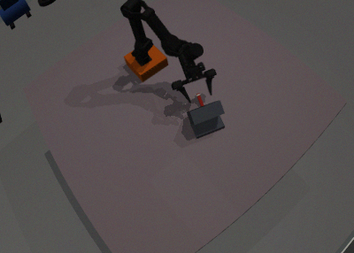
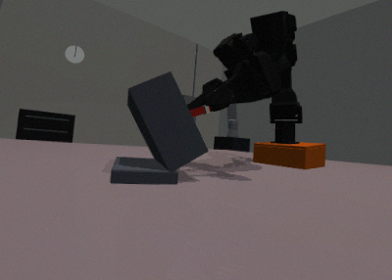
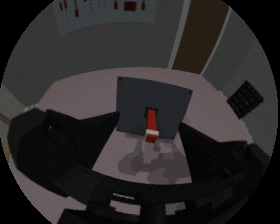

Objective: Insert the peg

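- The peg (image 1: 200, 100) (image 2: 198, 111) (image 3: 151, 125), red with a pale band (image 2: 208, 110) (image 3: 152, 133) near its outer end, sits with its bottom end in the hole (image 3: 147, 111) of the sloped panel (image 1: 205, 112) (image 2: 169, 120) (image 3: 132, 100); the rest sticks out from the panel's face, tilted. How deep it goes cannot be told.
- The peg looks flat-sided, and the hole shows as a dark, angular opening around it at the panel's face.
- The gripper (image 1: 200, 98) (image 2: 191, 106) (image 3: 150, 120) is in front of the panel's face, its jaws spread wide with nothing pinched; in the wrist view one finger stands on each side of the peg, apart from it.
- Beneath the panel, a low grey foot (image 1: 212, 130) (image 2: 144, 177) rests on the pinkish table top (image 1: 265, 147) (image 2: 196, 231) (image 3: 75, 95), reaching out behind the panel's lower edge.
- The black arm (image 1: 173, 45) (image 2: 250, 74) bends down toward the panel from its face side.
- The orange block (image 1: 152, 69) (image 2: 289, 155) under the arm stands well apart from the panel, on the side its face looks toward.
- Beyond the panel, in the wrist view, a brown door (image 3: 200, 40) stands in the wall.
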You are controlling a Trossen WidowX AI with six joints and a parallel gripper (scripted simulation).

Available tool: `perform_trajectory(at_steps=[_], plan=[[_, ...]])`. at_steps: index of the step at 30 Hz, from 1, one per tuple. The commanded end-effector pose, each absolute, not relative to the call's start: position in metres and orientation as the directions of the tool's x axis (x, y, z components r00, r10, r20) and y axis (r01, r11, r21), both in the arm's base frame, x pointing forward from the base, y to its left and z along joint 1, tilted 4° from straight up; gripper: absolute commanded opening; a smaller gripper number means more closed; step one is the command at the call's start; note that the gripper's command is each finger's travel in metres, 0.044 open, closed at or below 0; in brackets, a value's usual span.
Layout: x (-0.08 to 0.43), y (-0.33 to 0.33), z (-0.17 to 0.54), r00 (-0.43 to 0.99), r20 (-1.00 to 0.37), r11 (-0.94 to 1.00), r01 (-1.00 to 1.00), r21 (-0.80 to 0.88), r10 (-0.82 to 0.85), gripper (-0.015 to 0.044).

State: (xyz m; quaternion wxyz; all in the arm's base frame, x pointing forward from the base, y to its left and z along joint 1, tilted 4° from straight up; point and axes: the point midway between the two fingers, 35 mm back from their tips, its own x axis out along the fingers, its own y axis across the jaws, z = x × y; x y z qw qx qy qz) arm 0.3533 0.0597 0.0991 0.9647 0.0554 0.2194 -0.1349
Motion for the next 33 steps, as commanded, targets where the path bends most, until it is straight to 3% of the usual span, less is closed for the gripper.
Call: perform_trajectory(at_steps=[1,33], plan=[[0.349,0.061,0.101,0.867,-0.438,0.956,0.289,0.052,-0.238,0.0440],[0.319,0.075,0.119,0.866,-0.443,0.957,0.286,0.052,-0.235,0.0440]])
